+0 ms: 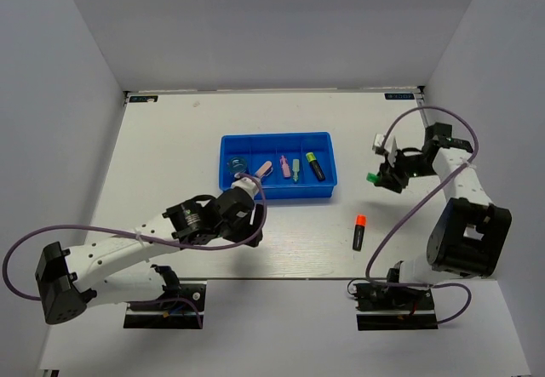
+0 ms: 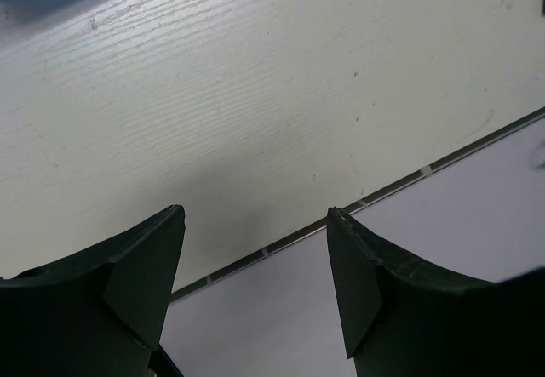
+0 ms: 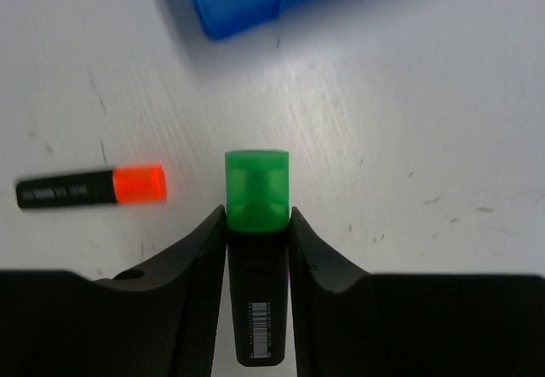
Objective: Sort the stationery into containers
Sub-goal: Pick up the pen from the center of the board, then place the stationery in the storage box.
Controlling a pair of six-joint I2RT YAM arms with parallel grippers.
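Gripping a black marker with a green cap, the right gripper has its fingers closed against the barrel on both sides, with the cap sticking out past the fingertips. In the overhead view this marker sits toward the table's right edge, just right of the blue tray.

A second marker with an orange cap lies flat on the table, between the tray's near right corner and the table's near edge.

The tray stands in the middle of the table. It holds a blue roll in its leftmost compartment, pink and pale green tubes in the middle ones, and a yellow-capped marker in the rightmost.

The left gripper is spread wide with nothing between its fingers, by the tray's near left corner.
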